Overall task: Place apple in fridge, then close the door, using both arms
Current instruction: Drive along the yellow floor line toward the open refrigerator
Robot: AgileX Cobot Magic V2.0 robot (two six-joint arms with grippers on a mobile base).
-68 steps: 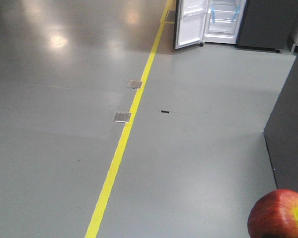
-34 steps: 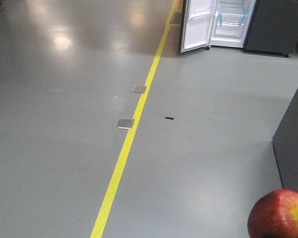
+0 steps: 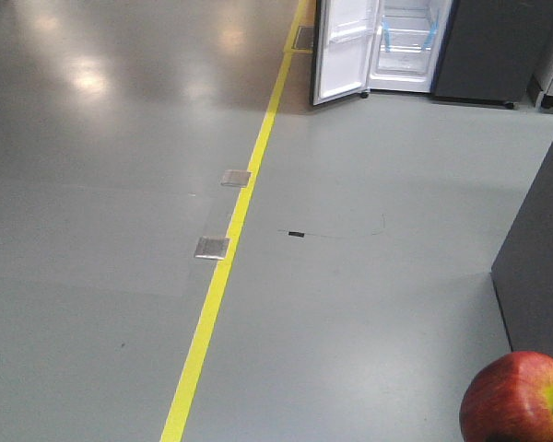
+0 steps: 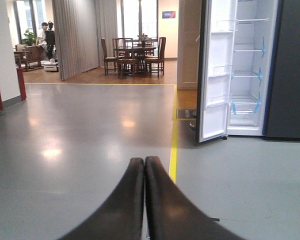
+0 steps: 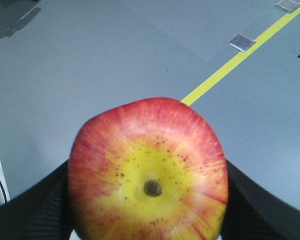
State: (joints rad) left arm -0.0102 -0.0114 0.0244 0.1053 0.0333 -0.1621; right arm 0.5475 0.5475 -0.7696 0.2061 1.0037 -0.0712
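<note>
Grey floor (image 3: 92,304) bears the fridge (image 3: 405,55) and a yellow line (image 3: 223,276) (metal plates (image 3: 212,247) alongside).

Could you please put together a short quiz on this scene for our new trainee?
1. True or false: the door of the fridge stands shut.
2. Fill in the blank: the left pincer is empty and ____.
3. What holds the apple? A) the left pincer B) the right pincer C) neither

Key: 1 false; 2 shut; 3 B.
</note>
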